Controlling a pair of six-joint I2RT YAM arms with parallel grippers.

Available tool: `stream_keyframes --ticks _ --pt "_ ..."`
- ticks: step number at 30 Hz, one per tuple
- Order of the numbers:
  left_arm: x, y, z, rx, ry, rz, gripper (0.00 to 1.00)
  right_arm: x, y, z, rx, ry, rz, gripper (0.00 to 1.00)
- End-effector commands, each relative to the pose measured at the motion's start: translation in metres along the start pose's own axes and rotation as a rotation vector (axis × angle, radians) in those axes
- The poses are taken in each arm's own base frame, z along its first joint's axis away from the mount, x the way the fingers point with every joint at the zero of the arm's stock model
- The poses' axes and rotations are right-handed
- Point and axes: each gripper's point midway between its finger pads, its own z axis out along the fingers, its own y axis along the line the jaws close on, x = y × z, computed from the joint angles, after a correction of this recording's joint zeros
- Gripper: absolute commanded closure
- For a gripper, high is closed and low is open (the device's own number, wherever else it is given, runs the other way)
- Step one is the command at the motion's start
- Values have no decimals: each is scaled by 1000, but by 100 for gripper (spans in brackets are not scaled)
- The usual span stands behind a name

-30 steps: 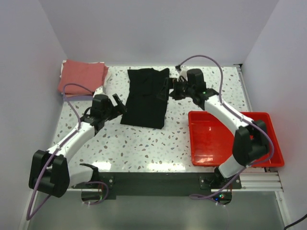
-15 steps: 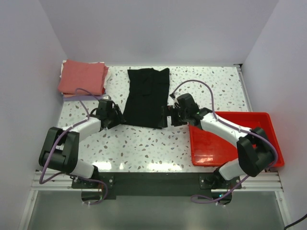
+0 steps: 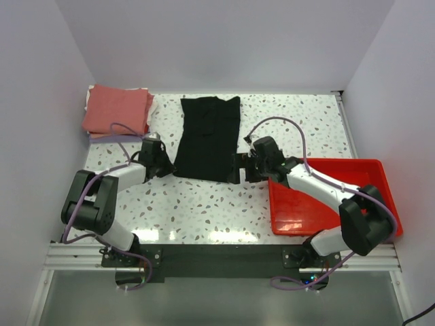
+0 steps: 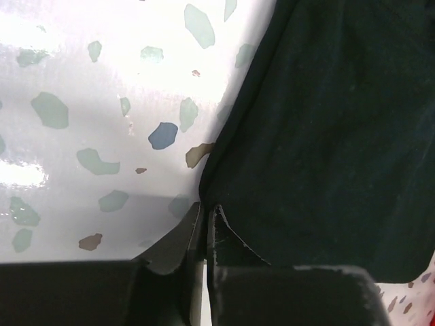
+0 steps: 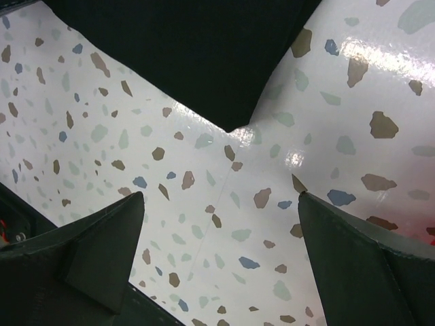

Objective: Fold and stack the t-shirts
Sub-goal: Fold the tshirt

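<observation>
A black t-shirt (image 3: 207, 139), folded into a long strip, lies in the middle of the table. My left gripper (image 3: 168, 165) is at its near-left corner. In the left wrist view the left gripper (image 4: 206, 210) is shut, pinching the edge of the black t-shirt (image 4: 326, 136). My right gripper (image 3: 238, 168) sits low beside the shirt's near-right corner. In the right wrist view the right gripper (image 5: 221, 197) is open over bare table, with the corner of the black t-shirt (image 5: 190, 47) just ahead. A folded salmon-red t-shirt (image 3: 117, 109) tops a stack at the far left.
A red plastic tray (image 3: 299, 197) stands at the near right, and the right arm reaches across its far-left corner. White walls enclose the table on the left, back and right. Speckled tabletop (image 3: 204, 210) shows in front of the shirt.
The left gripper slid in to the shirt's near-left corner and shut on it. The right arm came back from the shirt's far-right edge to its near-right corner, still open.
</observation>
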Motion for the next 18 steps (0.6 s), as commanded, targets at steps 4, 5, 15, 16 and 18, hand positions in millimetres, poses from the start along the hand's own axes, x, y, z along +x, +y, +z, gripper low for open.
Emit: stream_keyframes --ticks 4,5,15,16,18 --pt "30 15 -10 -8 59 -20 100 -4 13 8 42 -16 -103 1" --pt "32 17 -11 2 46 -22 100 1 6 13 85 5 -119 1" --pt "61 37 -42 11 15 -69 100 19 19 36 29 77 -206 3" --pt "63 38 -43 11 15 -71 100 18 21 38 17 79 -210 5" --pt "69 43 -46 -13 32 -76 100 22 26 38 -8 96 -215 7"
